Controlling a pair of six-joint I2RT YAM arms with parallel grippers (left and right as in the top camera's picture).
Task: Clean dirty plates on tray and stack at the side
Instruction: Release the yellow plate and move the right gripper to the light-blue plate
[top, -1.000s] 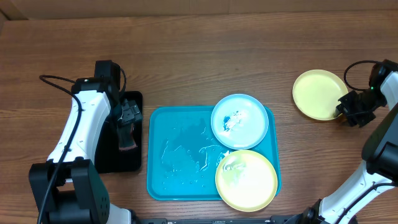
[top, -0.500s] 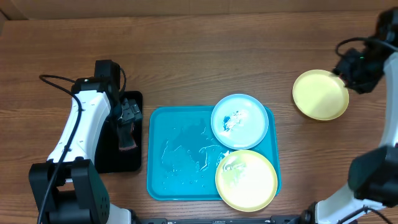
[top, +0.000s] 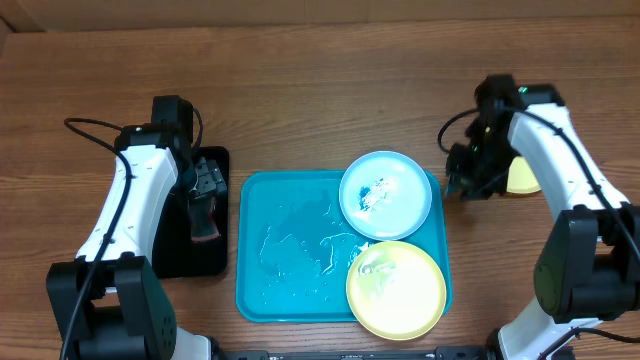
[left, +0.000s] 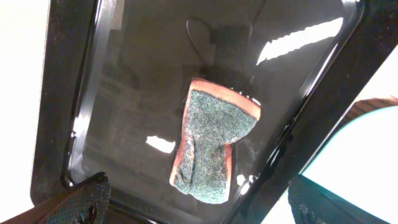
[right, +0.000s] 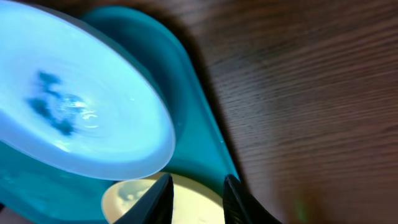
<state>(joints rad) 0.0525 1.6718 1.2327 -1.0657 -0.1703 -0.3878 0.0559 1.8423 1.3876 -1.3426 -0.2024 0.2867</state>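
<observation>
The turquoise tray (top: 290, 250) holds a light blue plate (top: 385, 195) with blue scribbles and a pale yellow plate (top: 396, 288) with faint marks. A second pale yellow plate (top: 522, 175) lies on the table to the right, mostly hidden by my right arm. My right gripper (top: 462, 180) is open and empty over the tray's right rim (right: 193, 124), beside the blue plate (right: 81, 118); the yellow plate (right: 127, 199) shows below its fingers (right: 196, 202). My left gripper (top: 205, 185) is wide open (left: 199, 208) above a sponge.
A glossy black tray (top: 170, 240) stands left of the turquoise tray and holds a green and orange sponge (left: 214, 146), also seen from overhead (top: 205, 220). Bare wooden table lies behind the trays and to the right.
My right arm has swung left from the yellow plate at the side to the tray's right rim and now covers most of that plate. The left arm has not moved.
</observation>
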